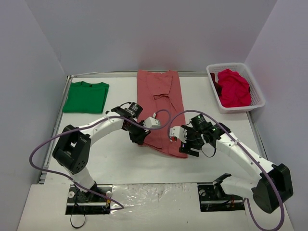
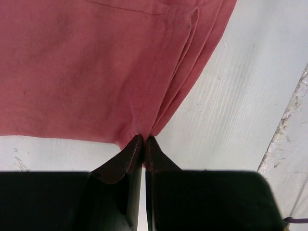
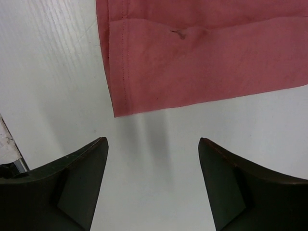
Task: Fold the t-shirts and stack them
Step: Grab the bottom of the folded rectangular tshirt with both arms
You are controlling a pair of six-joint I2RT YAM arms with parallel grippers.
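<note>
A dusty salmon-pink t-shirt (image 1: 161, 103) lies folded into a long strip down the middle of the table. My left gripper (image 1: 139, 138) is shut on its near left corner; in the left wrist view the cloth (image 2: 86, 72) bunches into the closed left gripper (image 2: 143, 138). My right gripper (image 1: 184, 147) stands open just short of the near right corner. Bare table shows between the jaws of the right gripper (image 3: 152, 139), and the shirt's hem corner (image 3: 118, 108) lies a little ahead of it. A bright green t-shirt (image 1: 86, 96) lies folded at the far left. Crimson-magenta t-shirts (image 1: 234, 88) sit crumpled at the far right.
A white lattice basket (image 1: 240, 109) at the far right holds the crimson shirts. Purple cables (image 1: 38, 154) loop off both arms. The table (image 1: 115, 159) is white, with grey walls close on three sides and a metal edge strip on the left.
</note>
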